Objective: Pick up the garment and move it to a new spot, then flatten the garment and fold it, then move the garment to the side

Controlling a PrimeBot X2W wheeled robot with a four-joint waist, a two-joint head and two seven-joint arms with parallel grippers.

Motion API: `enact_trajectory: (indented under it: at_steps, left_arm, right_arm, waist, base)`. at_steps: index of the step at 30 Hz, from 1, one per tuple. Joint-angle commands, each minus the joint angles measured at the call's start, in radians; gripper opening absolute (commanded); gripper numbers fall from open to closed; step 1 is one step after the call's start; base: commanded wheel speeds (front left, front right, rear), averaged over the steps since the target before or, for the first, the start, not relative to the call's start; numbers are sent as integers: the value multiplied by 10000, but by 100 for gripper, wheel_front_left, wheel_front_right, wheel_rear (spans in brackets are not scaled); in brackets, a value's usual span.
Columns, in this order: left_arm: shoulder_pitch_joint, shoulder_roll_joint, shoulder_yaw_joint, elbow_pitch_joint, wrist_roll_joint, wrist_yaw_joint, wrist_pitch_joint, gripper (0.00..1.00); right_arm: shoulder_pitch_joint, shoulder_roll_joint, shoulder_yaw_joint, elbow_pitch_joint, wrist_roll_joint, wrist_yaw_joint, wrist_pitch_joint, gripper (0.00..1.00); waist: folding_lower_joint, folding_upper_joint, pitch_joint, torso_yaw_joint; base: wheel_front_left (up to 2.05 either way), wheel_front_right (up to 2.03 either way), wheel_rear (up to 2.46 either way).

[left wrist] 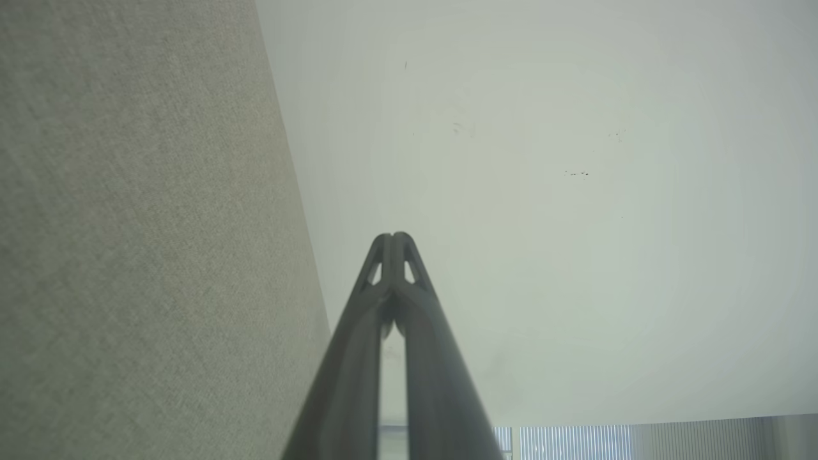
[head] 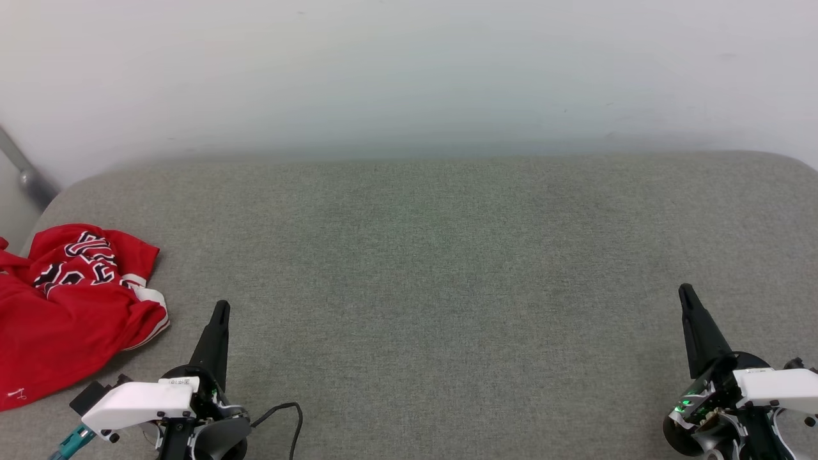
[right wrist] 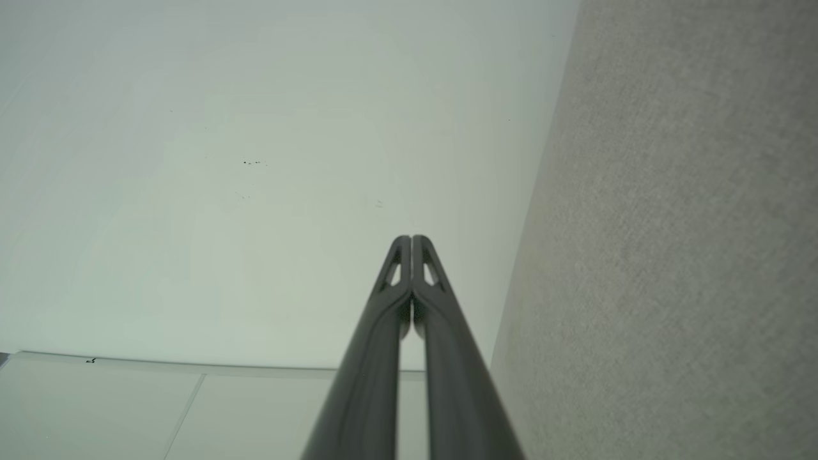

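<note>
The garment point(head: 61, 313), a red jersey with black white-outlined lettering and a white red-striped sleeve edge, lies crumpled at the far left of the grey fabric surface point(head: 422, 268). Part of it runs off the head view's left edge. My left gripper point(head: 220, 308) stands shut just right of the garment, apart from it, with nothing between its fingers. In the left wrist view the left gripper point(left wrist: 396, 237) shows its two fingertips pressed together. My right gripper point(head: 686, 291) stands shut and empty at the lower right, and the right wrist view shows the right gripper point(right wrist: 411, 239) with its tips touching.
A pale wall point(head: 409, 70) rises behind the surface's far edge. A grey metal bar point(head: 22, 169) slants at the far left beside the wall. A black cable point(head: 287, 415) loops by my left wrist. The surface's corners are rounded.
</note>
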Motion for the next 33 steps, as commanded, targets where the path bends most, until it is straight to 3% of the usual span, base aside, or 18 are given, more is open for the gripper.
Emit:
enact_trajectory:
  at_steps: [1,11,12,24,33]
  left_arm:
    - [-64,-14,10,-2,-21,-22,10,0]
    - [-64,-14,10,-2,-21,-22,10,0]
    - [8,-2,-3,19,0,2,0,100]
    - [11,-1,-531,-359,156,4,-547,100]
    - [10,83,-899,-415,1445,4,-976,100]
  right_arm:
    - [-121,38,1,10,-51,-3,4,0]
    - [-121,38,2,10,-50,-3,3,0]
    - [12,0,2,17,2,0,-1,100]
    - [142,4,230,-230,-223,0,-565,100]
    - [228,6,262,-459,-1362,0,-973,100]
  waist:
    - [0,-1,0,0]
    - [0,-1,0,0]
    - [0,-1,0,0]
    - [0,-1,7,14]
    - [0,-1,-18,48]
  base:
    - [0,0,0]
    - [0,0,0]
    - [0,0,0]
    - [0,0,0]
    - [0,0,0]
